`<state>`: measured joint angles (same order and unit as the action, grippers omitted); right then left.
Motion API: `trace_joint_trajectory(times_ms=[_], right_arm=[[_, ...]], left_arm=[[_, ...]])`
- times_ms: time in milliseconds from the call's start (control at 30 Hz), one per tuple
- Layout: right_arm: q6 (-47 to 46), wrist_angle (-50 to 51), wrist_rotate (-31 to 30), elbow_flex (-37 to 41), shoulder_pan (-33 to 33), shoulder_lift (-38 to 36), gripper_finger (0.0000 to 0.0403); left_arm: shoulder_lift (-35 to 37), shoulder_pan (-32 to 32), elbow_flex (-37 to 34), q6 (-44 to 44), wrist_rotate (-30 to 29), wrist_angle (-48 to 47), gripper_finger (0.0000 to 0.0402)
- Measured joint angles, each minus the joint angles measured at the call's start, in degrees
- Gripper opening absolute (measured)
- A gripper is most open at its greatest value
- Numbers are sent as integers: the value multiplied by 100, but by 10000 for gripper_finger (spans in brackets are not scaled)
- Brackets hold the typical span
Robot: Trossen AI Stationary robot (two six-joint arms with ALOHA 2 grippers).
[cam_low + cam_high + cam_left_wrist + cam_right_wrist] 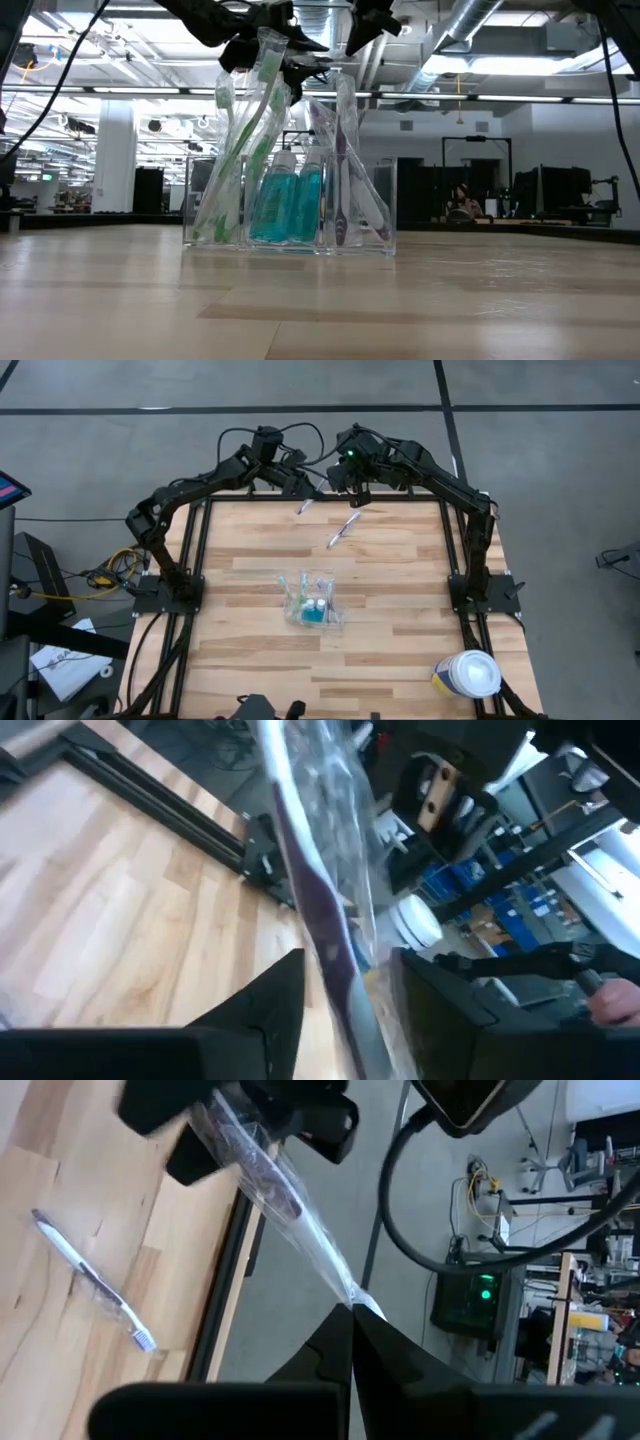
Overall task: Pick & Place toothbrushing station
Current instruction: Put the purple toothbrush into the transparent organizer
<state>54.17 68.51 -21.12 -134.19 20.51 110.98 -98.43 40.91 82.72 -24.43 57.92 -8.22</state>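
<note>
It was an open-plan lab or workshop. Exposed silver ceiling ducts (480, 35) ran overhead. Dark workstations with monitors (560, 195) lined the right background.

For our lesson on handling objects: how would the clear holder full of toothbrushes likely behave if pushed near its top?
The clear holder looks rigid and light, so it would probably slide. Its toothbrushes lean well above the rim, so a high push might tip it. The blue bottles low inside may steady it somewhat.

No text, label, brand, number or sign can be read in any view.
</note>
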Motion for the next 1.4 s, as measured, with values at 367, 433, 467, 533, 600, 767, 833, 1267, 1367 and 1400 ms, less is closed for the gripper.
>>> trace_joint_trajectory(times_ms=[367, 433, 467, 533, 600, 767, 833, 1267, 1367, 1400], right_arm=[[48, -265, -255, 0, 45, -7, 0], [3, -396, -367, 2, 44, -4, 0], [-78, -461, -396, 4, 44, -12, 1], [-175, -448, -397, 3, 46, -38, 7], [-305, -299, -429, -66, 46, -42, 21], [-1000, 233, -650, -85, 190, -253, 86], [-1323, 446, -747, -44, 348, -405, 120], [-5224, -1823, 3383, -44, 1547, -877, 222], [-5604, -3006, 4086, -54, 1576, -766, 219], [-5728, -3297, 4258, -55, 1546, -705, 217]], left_arm=[[-15, 112, -2, 500, -402, 222, 16], [-15, 115, -2, 591, -523, 245, 12], [-11, 120, 0, 602, -547, 255, 12], [-9, 161, 2, 613, -554, 288, 12], [-9, 194, 2, 680, -550, 302, 12], [-2, 437, 7, 779, -485, 399, 12], [-2, 569, 4, 771, -502, 528, 12], [96, 781, 2, -792, 222, 4527, 11], [110, 711, 2, -1198, 123, 5244, 11], [153, 697, 2, -1279, 44, 5264, 11]])
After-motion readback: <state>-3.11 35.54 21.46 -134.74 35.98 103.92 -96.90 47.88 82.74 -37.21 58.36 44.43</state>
